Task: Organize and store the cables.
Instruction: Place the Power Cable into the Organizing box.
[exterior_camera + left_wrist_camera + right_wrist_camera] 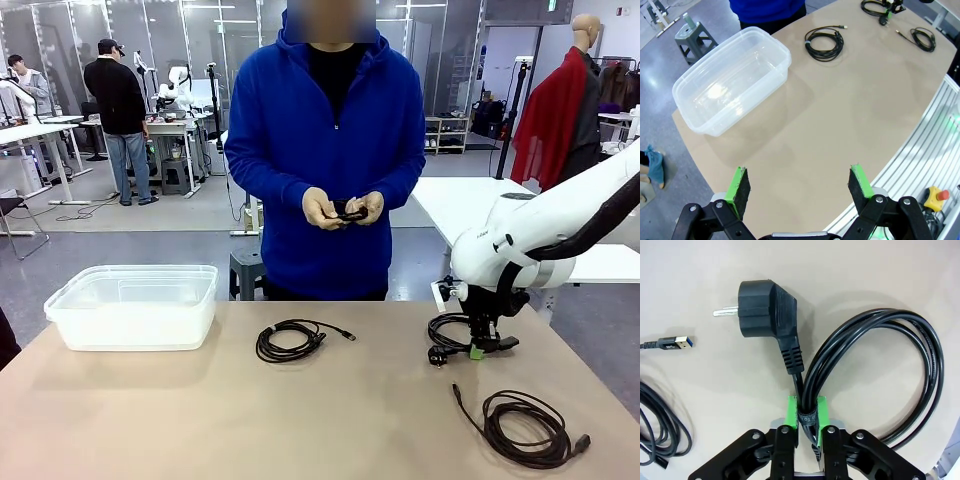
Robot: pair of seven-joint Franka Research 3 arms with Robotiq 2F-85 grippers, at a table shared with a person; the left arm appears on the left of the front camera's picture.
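The power cable (932, 347), a coil of black cord ending in an angled plug (767, 305), is shown lying at the right side of the table (200, 420). Its gathered strands are pinched at the strapped neck by the right gripper (807, 407), whose jaws are pressed against the bundle from either side. The middle cable (263, 346) and the near-right cable (492, 425) are seen lying apart from it. The left gripper (800, 182) is spread wide above bare tabletop, near the clear bin (735, 80).
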